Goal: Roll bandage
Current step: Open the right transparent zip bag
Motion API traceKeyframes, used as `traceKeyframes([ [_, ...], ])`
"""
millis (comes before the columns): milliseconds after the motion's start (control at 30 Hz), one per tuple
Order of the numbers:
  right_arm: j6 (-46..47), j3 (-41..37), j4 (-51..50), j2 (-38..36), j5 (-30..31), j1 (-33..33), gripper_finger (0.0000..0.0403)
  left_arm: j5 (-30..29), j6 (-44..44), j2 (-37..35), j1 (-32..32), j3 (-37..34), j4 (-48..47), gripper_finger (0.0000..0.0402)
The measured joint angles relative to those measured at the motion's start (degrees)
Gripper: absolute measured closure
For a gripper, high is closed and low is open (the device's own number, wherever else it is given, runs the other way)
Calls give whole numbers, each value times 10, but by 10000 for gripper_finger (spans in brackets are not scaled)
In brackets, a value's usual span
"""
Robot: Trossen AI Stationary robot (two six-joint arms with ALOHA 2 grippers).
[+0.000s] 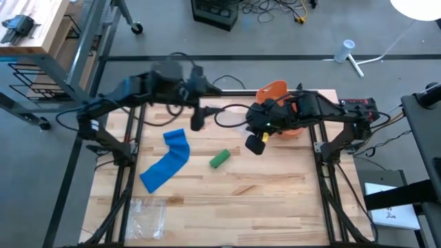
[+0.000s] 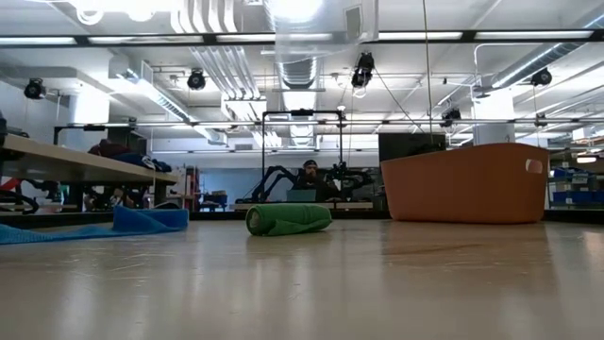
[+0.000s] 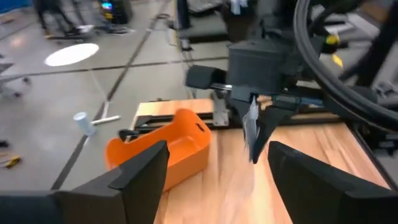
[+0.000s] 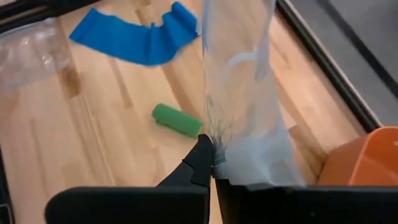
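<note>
1. My left arm reaches in from nine o'clock; its left gripper (image 1: 196, 118) hangs raised near the centre, jaws spread wide.
2. My right arm comes from three o'clock; the right gripper (image 4: 211, 163) has its jaws pinched together.

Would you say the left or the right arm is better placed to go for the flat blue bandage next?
Probably the left. The left gripper is open, empty and nearer the blue bandage. The right gripper is shut on a clear plastic bag by the orange bin.
</note>
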Motion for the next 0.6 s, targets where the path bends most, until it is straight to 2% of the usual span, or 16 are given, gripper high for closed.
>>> traceKeyframes([
  [133,-1,0,0,1,-7,0,401,47,21,35,-1,0,7,130],
  [467,-11,0,4,1,-7,0,400,48,21,95,-1,0,15,150],
  [600,-30,0,16,1,-7,0,400,78,21,107,-1,0,25,170],
])
